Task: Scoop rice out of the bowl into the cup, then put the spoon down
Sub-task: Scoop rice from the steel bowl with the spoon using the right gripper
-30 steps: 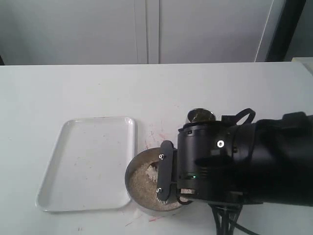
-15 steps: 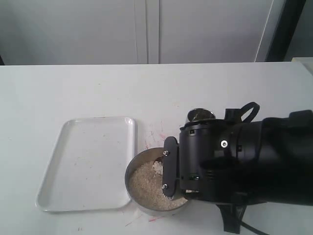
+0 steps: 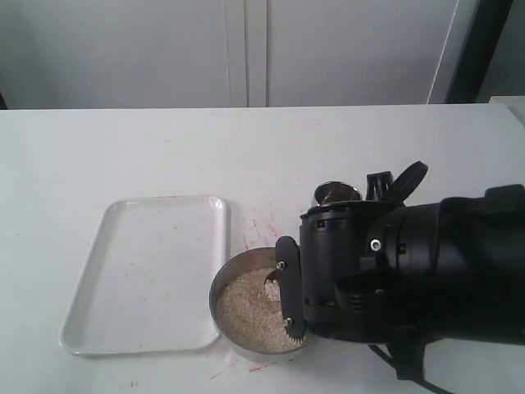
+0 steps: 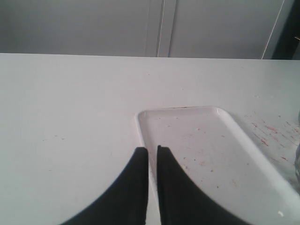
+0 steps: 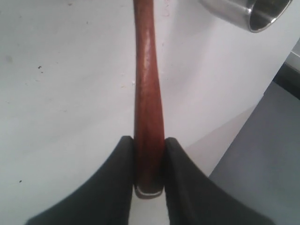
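Right hand (image 5: 149, 142) clamps the reddish-brown wooden spoon (image 5: 147, 79) by its handle end, giving reach into the wide steel bowl (image 3: 212, 305) of white rice (image 3: 246, 310); small steel cup (image 3: 335, 194) at one o'clock.

Rice (image 3: 246, 310) in bowl (image 3: 246, 257), right of tray (image 3: 143, 271)

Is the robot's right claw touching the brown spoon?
Touching. The right wrist view shows the right gripper closed on the spoon, its black jaws pressed against both sides of the handle with no gap.
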`<action>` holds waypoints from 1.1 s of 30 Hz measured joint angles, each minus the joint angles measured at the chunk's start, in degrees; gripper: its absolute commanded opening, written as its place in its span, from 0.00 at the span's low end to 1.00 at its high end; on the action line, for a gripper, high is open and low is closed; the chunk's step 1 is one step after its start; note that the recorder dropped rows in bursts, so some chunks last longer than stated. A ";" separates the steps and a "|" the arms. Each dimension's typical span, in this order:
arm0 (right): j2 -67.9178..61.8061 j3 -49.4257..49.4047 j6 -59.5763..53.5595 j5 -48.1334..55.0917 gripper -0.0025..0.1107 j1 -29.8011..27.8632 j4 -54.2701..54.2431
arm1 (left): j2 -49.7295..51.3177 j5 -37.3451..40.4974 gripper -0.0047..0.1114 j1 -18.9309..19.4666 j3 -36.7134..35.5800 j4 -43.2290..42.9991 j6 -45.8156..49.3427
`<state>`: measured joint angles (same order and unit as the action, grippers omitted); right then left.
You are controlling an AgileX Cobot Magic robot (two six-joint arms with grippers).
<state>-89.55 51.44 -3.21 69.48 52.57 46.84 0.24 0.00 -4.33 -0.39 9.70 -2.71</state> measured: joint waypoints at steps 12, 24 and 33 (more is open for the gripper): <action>0.00 0.00 -0.92 0.03 0.02 0.00 6.82 | 0.00 0.00 0.16 0.00 0.00 0.00 0.00; -0.11 0.00 -1.27 -0.03 0.02 4.64 9.99 | 0.00 0.00 0.16 0.00 0.00 0.00 0.00; -0.73 0.00 -1.27 -0.03 0.02 4.73 9.30 | 0.00 0.00 0.16 0.00 0.00 0.00 0.00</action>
<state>-90.28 51.44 -4.48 69.45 57.30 56.13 0.24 0.00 -4.33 -0.39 9.70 -2.71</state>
